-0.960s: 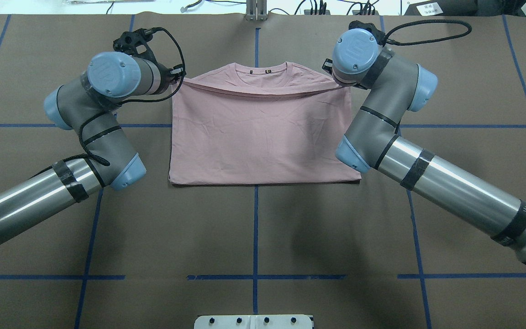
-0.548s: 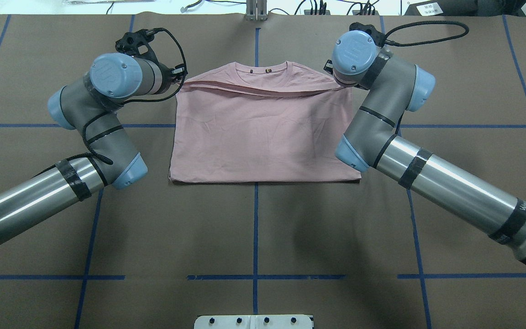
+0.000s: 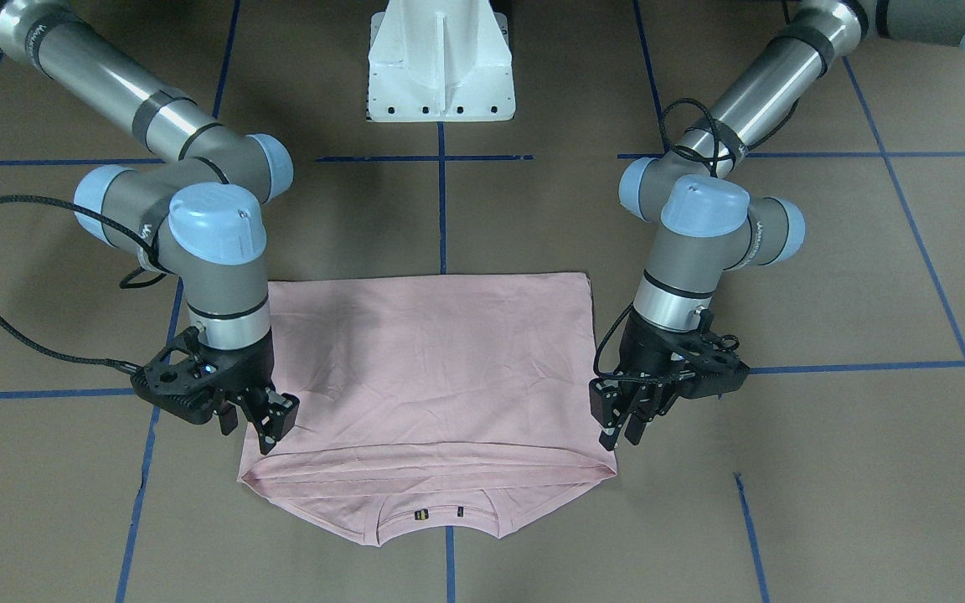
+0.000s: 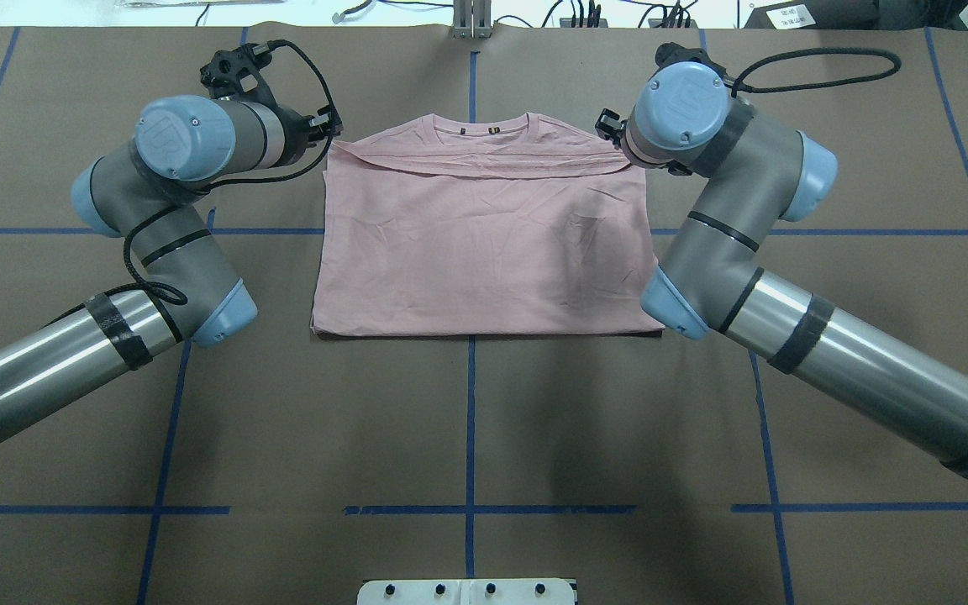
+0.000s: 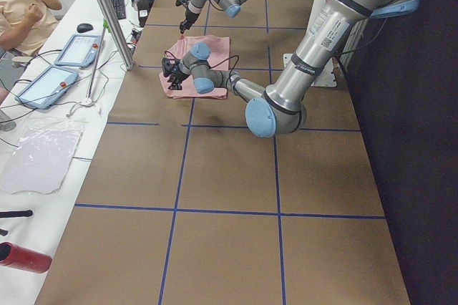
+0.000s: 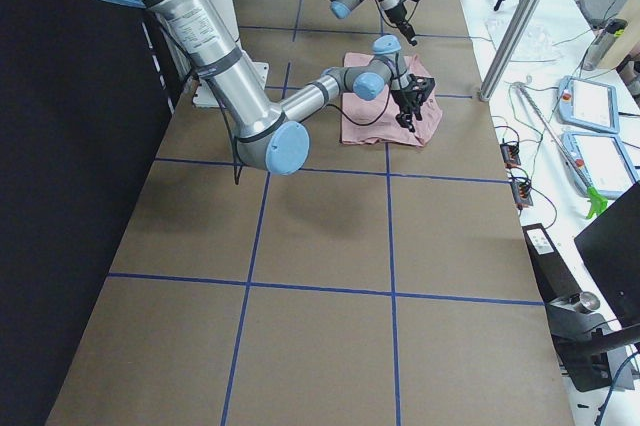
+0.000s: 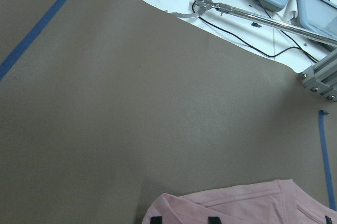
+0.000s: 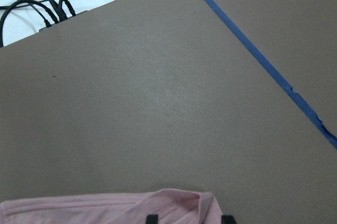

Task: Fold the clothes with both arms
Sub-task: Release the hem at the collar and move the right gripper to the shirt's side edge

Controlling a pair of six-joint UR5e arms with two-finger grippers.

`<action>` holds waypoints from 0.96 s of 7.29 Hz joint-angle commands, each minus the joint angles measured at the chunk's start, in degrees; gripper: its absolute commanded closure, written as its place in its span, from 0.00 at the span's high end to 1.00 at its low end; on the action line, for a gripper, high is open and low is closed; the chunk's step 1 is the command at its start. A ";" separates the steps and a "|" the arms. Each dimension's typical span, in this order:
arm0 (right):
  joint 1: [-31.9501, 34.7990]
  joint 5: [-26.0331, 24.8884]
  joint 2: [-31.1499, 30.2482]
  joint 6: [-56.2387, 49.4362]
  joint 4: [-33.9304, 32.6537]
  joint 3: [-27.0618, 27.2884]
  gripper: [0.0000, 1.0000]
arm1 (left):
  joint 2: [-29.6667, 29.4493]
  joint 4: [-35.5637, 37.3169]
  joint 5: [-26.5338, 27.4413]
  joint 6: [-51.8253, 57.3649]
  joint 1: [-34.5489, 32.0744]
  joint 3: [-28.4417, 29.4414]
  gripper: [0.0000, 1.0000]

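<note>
The pale pink T-shirt (image 4: 484,244) lies folded in half on the brown table, its lower edge laid over the chest just short of the ribbed collar (image 4: 484,130). The print is hidden. My left gripper (image 3: 623,427) hangs open just above the fold's corner on my left. My right gripper (image 3: 269,431) hangs open above the opposite corner. In the overhead view the wrists mostly cover both grippers. Each wrist view shows a pink corner, the left wrist view (image 7: 237,208) and the right wrist view (image 8: 105,208), between spread black fingertips.
A white pedestal (image 3: 441,63) stands at the robot's side of the table. Blue tape lines (image 4: 470,420) grid the brown cover. An aluminium post (image 4: 471,21), cables and control tablets (image 5: 50,83) lie beyond the far edge, near a seated person (image 5: 21,4).
The raised, taut folded edge has dropped flat onto the shirt. Both grippers have let go, and both wrists have risen slightly.
</note>
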 commanded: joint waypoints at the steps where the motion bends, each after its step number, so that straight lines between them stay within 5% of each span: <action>1: -4.63 1.36 -10.11 7.47 -0.41 13.28 0.75 | 1.16 -0.45 0.06 -0.19 -0.12 -1.15 0.48; 3: -9.81 1.10 -17.78 13.02 -0.32 21.04 0.75 | 1.34 -0.54 0.15 -0.19 -0.12 -1.33 0.48; 7: -12.12 1.01 -17.98 15.08 -0.14 18.69 0.71 | 2.31 -2.47 0.23 -0.10 -1.52 -2.63 0.48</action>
